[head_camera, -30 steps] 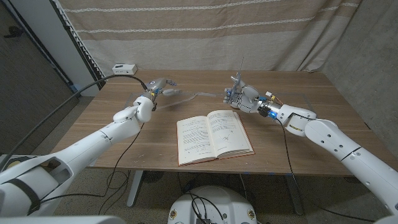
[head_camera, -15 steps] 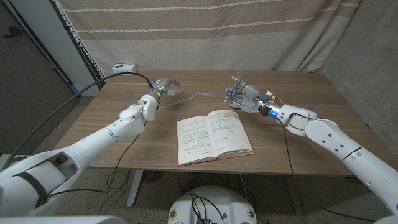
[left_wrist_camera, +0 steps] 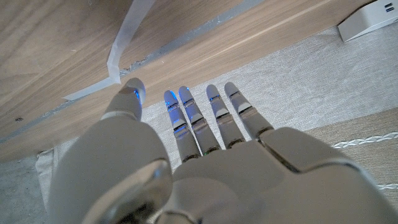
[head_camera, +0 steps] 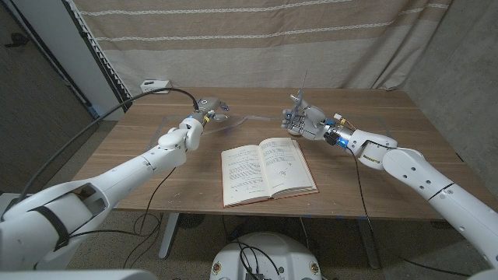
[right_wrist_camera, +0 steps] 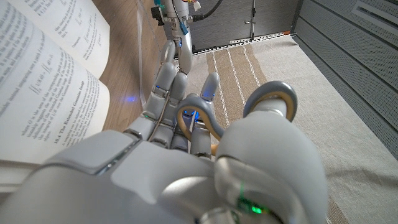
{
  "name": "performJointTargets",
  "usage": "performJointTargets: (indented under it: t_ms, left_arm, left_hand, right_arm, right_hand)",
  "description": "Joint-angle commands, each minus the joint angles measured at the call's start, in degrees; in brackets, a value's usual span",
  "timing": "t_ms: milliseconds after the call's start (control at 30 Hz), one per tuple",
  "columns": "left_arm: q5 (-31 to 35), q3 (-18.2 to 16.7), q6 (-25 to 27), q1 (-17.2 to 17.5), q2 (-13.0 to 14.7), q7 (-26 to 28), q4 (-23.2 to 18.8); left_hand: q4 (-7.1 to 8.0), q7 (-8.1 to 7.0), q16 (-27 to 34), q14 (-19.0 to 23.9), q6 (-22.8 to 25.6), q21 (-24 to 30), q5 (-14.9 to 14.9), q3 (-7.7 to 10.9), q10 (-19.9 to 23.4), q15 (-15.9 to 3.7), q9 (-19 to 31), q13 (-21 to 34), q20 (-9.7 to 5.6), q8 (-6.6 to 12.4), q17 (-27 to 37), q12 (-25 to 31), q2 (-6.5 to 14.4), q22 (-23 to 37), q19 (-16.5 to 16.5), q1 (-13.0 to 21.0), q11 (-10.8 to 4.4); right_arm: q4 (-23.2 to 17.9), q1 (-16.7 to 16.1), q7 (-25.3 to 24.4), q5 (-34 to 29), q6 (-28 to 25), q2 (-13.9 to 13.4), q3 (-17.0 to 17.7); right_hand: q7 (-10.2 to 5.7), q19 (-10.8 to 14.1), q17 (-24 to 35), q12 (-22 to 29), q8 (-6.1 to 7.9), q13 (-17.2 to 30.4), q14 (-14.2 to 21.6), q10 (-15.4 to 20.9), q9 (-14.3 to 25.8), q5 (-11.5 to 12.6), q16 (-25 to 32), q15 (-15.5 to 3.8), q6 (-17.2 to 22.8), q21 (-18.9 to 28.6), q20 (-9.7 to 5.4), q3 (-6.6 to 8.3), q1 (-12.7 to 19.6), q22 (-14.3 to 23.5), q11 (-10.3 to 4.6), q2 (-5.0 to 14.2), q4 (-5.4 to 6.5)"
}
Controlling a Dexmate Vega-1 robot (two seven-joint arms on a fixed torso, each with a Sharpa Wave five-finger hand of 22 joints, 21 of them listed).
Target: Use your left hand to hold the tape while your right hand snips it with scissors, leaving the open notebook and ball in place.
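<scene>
A clear strip of tape (head_camera: 253, 118) lies stretched across the far middle of the table; it also shows on the wood as the tape (left_wrist_camera: 124, 37). My left hand (head_camera: 207, 107) hovers at the strip's left end. Its fingers (left_wrist_camera: 214, 118) are straight and apart, holding nothing, and the thumb tip is close to the tape. My right hand (head_camera: 303, 121) is at the strip's right end and grips grey-handled scissors (right_wrist_camera: 270, 99), whose blade (head_camera: 302, 84) points up. The open notebook (head_camera: 266, 168) lies in front of the tape, between the two arms.
A white box (head_camera: 156, 84) sits at the table's far left corner, with a black cable (head_camera: 148, 96) arcing past it towards my left wrist. A striped curtain hangs behind the table. Bare wood lies right of my right arm.
My left hand has moved farther from me and a little right, along the tape's left end. My right hand and the scissors have stayed where they were.
</scene>
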Motion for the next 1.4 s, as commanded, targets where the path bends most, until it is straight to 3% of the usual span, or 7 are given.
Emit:
performJointTargets:
  t_ms: [33, 500, 600, 700, 867, 1033, 1400]
  left_arm:
    - [4.8, 3.8, -1.1, -2.8, -1.7, 0.2, 3.8]
    - [5.0, 4.6, -1.9, -3.0, -2.6, 0.1, 5.5]
    - [5.0, 4.8, -1.9, -3.0, -2.6, 0.2, 5.9]
    - [5.2, 5.1, -1.8, -3.1, -2.7, -0.4, 6.0]
    - [4.8, 5.4, -2.0, -3.2, -3.1, -1.0, 6.7]
    - [4.6, 5.9, -2.3, -3.5, -3.4, -1.6, 7.4]
    - [3.5, 6.6, -2.9, -3.9, -4.2, -2.8, 8.9]
  left_hand:
    - [0.07, 0.16, 0.6, 1.2, 2.1, 0.5, -0.7, 0.99, 1.2, -9.88, 0.2, 0.4, 1.45, 0.71, 0.3, 0.6, -0.5, 0.1, 1.1, 1.2, 0.04]
    - [0.4, -0.3, 0.7, 2.6, 0.8, 0.4, -1.4, 1.41, 0.9, -9.83, 0.2, 0.8, 1.1, -0.1, 0.5, 0.5, -1.7, 0.1, 1.3, 1.6, 0.09]
    - [0.53, 0.63, 0.6, 2.6, 2.0, 0.4, -1.6, 1.75, -0.5, -9.83, 0.7, 1.0, 0.72, 0.62, 0.6, -0.2, -1.9, 0.1, 1.3, 1.9, 0.1]
    - [0.58, 0.76, 0.4, 2.6, 1.7, 0.3, -1.7, 1.95, -1.1, -9.82, 1.0, 1.0, -0.22, 0.68, 0.6, -0.4, -2.0, 0.1, 1.1, 2.0, 0.08]
    - [0.67, 1.02, 0.4, 2.6, 2.2, 0.2, -1.8, 2.06, -1.1, -9.78, 1.2, 1.1, -0.54, 1.05, 0.6, -0.4, -2.0, 0.1, 0.9, 2.1, 0.01]
    - [1.05, -0.48, 0.4, 3.2, -3.1, 0.3, -2.2, 2.66, -0.9, -9.8, 2.0, 1.5, -1.03, -0.47, 0.8, -0.5, -2.2, 0.3, 1.2, 2.1, -0.05]
    - [1.16, -0.41, -0.4, 2.8, -1.7, 0.7, -2.5, 3.05, -0.4, -9.8, 2.7, 1.9, -2.08, 0.73, 0.2, -0.4, -2.7, 0.4, 2.1, 1.9, -0.05]
  right_arm:
    - [0.2, 0.1, -0.1, 0.1, -0.3, -0.2, 0.1]
    - [0.0, 0.2, -0.3, 0.1, -0.4, -0.3, 0.2]
    - [0.0, 0.2, -0.3, 0.1, -0.4, -0.2, 0.2]
    - [0.0, 0.1, -0.4, 0.3, -0.6, -0.2, 0.2]
    - [-0.1, 0.1, -0.4, 0.4, -0.7, -0.3, 0.3]
    - [-0.3, 0.2, -0.7, 0.2, -0.8, -0.4, 0.3]
    - [-0.7, -0.2, -1.3, 0.7, -1.0, -0.6, 0.7]
  right_hand:
    - [0.11, 0.8, 0.0, 0.7, 0.12, 0.3, 0.5, 0.2, 0.2, -0.2, -0.1, -1.85, 0.1, -0.4, -1.99, -0.45, 0.3, 0.2, -0.19, 0.48, -0.09]
    - [0.08, 0.9, 0.1, 0.7, 0.08, 0.0, 0.5, 0.2, 0.3, -0.2, -0.4, -1.64, 0.1, -0.8, -1.96, -0.5, 0.5, 0.2, -0.09, 0.66, -0.21]
    - [0.08, 1.0, 0.2, 0.7, 0.05, 0.0, 0.5, 0.2, 0.2, -0.3, -0.4, -1.68, 0.3, -0.9, -1.9, -0.53, 0.5, 0.2, -0.12, 0.65, -0.22]
    - [0.14, 1.0, 0.0, 0.7, 0.07, 0.1, 0.8, 0.1, 0.4, -0.3, -0.5, -1.68, 0.1, -1.0, -1.92, -0.58, 0.5, 0.2, -0.13, 0.61, -0.26]
    - [0.15, 1.1, 0.2, 0.7, 0.05, -0.1, 0.8, 0.2, 0.4, -0.3, -0.4, -1.78, 0.2, -1.2, -1.92, -0.6, 0.5, 0.2, -0.12, 0.68, -0.27]
    - [0.08, 1.2, 0.2, 0.8, -0.01, 0.0, 0.7, 0.1, 0.3, -0.4, -0.5, -1.69, 0.2, -1.4, -1.93, -0.63, 0.4, 0.2, -0.11, 0.8, -0.24]
    - [0.05, 1.4, 0.2, 1.0, -0.01, -0.1, 0.8, 0.1, 0.5, -0.5, -0.4, -1.83, 0.3, -1.7, -1.95, -0.61, 0.4, 0.2, -0.1, 0.95, -0.31]
